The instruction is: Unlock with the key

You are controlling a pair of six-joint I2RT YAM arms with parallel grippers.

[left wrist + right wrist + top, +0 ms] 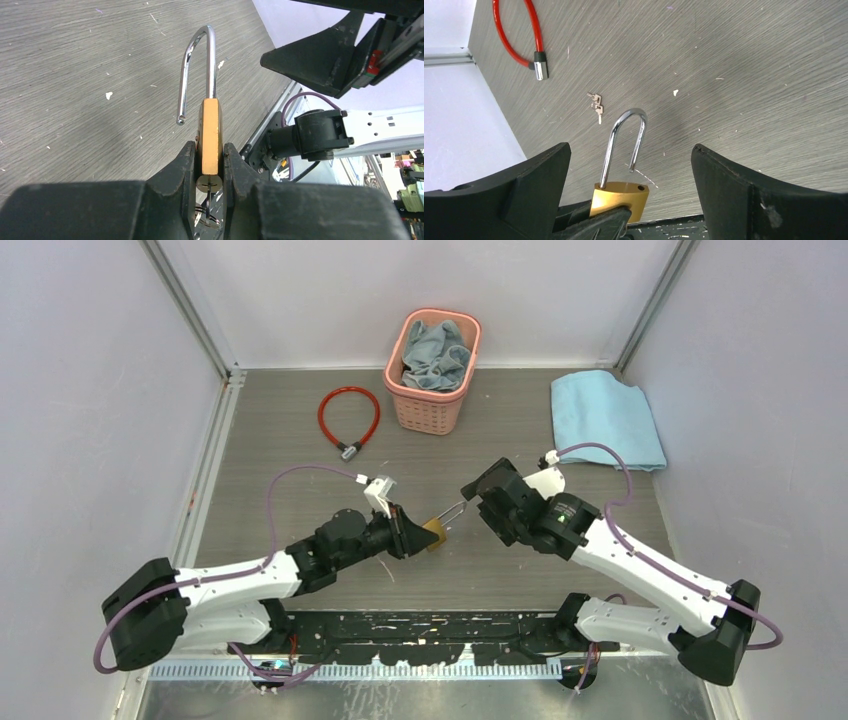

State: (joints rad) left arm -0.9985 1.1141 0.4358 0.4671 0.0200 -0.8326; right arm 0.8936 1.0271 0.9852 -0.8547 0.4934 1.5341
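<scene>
A brass padlock (pixel 436 531) is held above the table by my left gripper (pixel 412 536), which is shut on its body. In the left wrist view the padlock (pixel 210 135) sits between the fingers (pixel 182 167), with a key (pixel 208 202) and its ring in the keyway at the bottom. The steel shackle (pixel 197 70) stands out of the body with its free end loose. My right gripper (pixel 478 496) is open and empty, just right of the shackle tip. In the right wrist view the padlock (pixel 621 200) and open shackle (pixel 624 137) lie between its spread fingers.
A red cable lock (pixel 347 420) lies at the back left. A small bunch of keys (pixel 596 105) lies on the table near it. A pink basket (pixel 433 371) holding a grey cloth stands at the back middle. A light blue cloth (pixel 605 418) lies at the back right.
</scene>
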